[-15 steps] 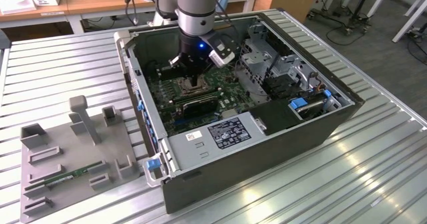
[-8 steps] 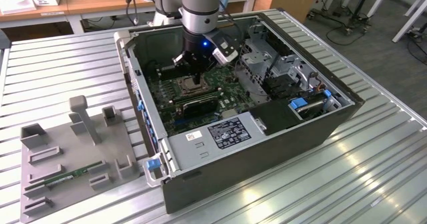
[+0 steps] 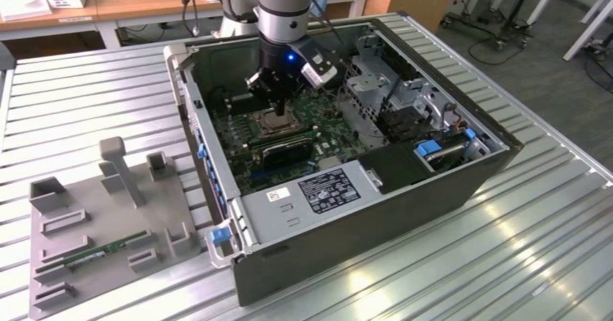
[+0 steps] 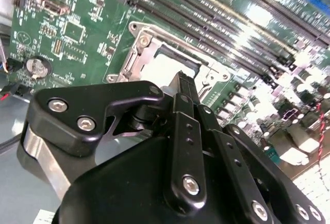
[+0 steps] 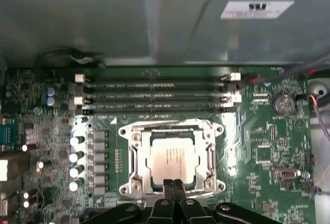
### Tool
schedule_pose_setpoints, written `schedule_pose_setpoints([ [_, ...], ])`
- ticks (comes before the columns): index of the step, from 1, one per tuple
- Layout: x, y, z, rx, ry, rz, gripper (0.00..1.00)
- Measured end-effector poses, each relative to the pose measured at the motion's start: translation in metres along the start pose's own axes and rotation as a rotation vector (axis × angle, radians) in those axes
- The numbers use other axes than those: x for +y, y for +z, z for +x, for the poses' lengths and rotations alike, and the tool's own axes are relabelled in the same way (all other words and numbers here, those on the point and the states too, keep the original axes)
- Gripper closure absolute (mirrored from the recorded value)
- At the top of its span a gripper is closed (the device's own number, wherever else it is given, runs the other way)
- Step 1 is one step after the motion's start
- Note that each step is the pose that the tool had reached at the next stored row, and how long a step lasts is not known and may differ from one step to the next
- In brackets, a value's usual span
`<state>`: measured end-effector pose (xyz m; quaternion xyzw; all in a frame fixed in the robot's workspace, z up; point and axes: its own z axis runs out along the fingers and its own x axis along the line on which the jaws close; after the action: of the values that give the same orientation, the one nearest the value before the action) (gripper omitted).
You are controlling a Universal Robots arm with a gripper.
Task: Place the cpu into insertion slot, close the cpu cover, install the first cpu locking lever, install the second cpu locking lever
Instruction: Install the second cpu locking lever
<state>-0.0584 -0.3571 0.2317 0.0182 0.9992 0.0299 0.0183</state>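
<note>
Silver-tan cpu (image 5: 172,159) lies in the insertion slot (image 5: 135,158) just beyond the hand (image 5: 173,184).

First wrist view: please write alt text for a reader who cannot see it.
The cpu sits in the insertion slot, framed by the closed cpu cover, on a green motherboard. The gripper, fingers pressed together, hovers at the socket's near edge, with memory slots beyond.

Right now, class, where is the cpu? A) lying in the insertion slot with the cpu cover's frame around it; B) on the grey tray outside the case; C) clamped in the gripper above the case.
A: in the first wrist view the cpu lies flat in the insertion slot, framed by the cpu cover, the gripper at its edge.
</note>
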Motion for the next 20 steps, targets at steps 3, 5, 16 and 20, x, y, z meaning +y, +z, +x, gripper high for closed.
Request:
schedule_pose_setpoints([
  [3,0.0041,0.0002,-0.0001,0.0002,-0.002,-0.0001,0.89],
  [5,0.0052,0.0004,-0.0011,0.0002,-0.003,-0.0002,0.89],
  [16,0.0056,-0.0041,-0.0016,0.0002,-0.004,0.0010,0.89],
  [20,0.0059,-0.0095,-0.0018,0.0002,-0.004,0.0017,0.89],
])
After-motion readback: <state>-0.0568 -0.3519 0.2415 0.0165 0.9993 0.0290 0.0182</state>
